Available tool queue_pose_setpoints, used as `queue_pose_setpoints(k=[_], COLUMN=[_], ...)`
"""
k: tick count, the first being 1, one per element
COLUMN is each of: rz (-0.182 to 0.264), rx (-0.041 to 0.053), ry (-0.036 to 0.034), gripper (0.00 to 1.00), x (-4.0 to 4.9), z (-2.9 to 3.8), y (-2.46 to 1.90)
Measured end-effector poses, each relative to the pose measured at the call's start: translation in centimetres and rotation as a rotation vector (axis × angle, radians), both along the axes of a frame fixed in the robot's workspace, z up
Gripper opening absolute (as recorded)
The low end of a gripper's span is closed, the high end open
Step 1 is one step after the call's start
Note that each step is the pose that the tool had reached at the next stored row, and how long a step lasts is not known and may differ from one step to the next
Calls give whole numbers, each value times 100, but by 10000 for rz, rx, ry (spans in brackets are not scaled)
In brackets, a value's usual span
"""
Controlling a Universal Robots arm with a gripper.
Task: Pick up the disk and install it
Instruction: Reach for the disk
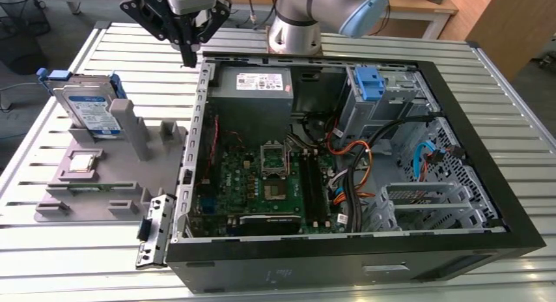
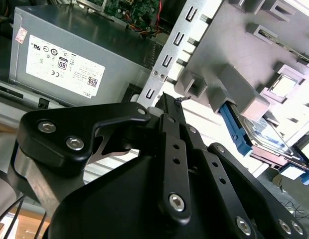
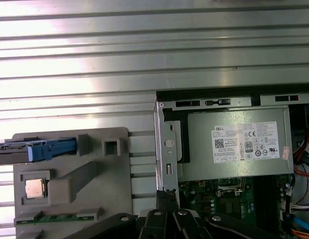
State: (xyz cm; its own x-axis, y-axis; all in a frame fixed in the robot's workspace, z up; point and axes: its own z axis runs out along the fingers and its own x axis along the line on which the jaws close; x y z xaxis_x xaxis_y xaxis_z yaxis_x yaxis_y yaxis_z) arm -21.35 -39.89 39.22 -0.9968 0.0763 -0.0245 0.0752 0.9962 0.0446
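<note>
Disk (image 1: 87, 107) leans tilted on its edge at the upper left of the exterior view. It is propped in the grey holder (image 1: 143, 168) on the slatted metal table (image 1: 52, 250), blue bracket around it and white label towards the camera. The gripper (image 1: 189, 54) hangs at the top of that frame, to the exterior view's right of the disk and well apart from it, just beside the upper left corner of the open computer case (image 1: 347, 260). Its two fingers are pressed together with nothing between them. In both wrist views the fingertips sit near the case's metal edge, between the grey power-supply box (image 1: 252, 87) and the holder with the disk. A small square processor chip (image 1: 81, 162) lies in the holder, lower in the exterior frame than the disk.
</note>
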Motion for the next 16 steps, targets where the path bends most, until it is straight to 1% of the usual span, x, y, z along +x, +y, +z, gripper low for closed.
queue_pose_setpoints(k=[5,16], rz=[0,0], rx=[0,0], ry=[-1,-1], gripper=[10,10], x=[-30,-59], z=[0,0], y=[0,0])
